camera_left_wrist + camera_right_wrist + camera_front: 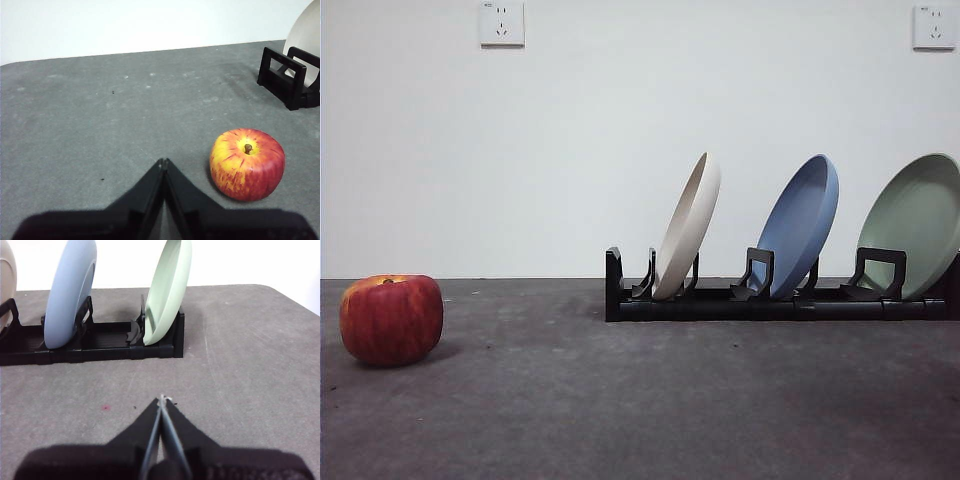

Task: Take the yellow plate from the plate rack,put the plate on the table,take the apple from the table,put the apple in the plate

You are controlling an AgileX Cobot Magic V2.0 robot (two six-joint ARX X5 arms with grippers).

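Observation:
The cream yellow plate (pixel 688 226) stands tilted in the first slot of the black plate rack (pixel 760 300) at the right of the front view. Its edge also shows in the left wrist view (pixel 306 35) and the right wrist view (pixel 6 285). The red apple (pixel 391 318) sits on the grey table (pixel 640 400) at the far left. In the left wrist view the apple (pixel 247 164) lies just beside my left gripper (pixel 163 161), which is shut and empty. My right gripper (pixel 162 399) is shut and empty, a short way in front of the rack (pixel 90 345).
A blue plate (pixel 802 224) and a pale green plate (pixel 916 224) stand in the rack's other slots, also in the right wrist view as blue (pixel 70 295) and green (pixel 169 290). Two wall sockets (pixel 501 22) sit on the white wall behind.

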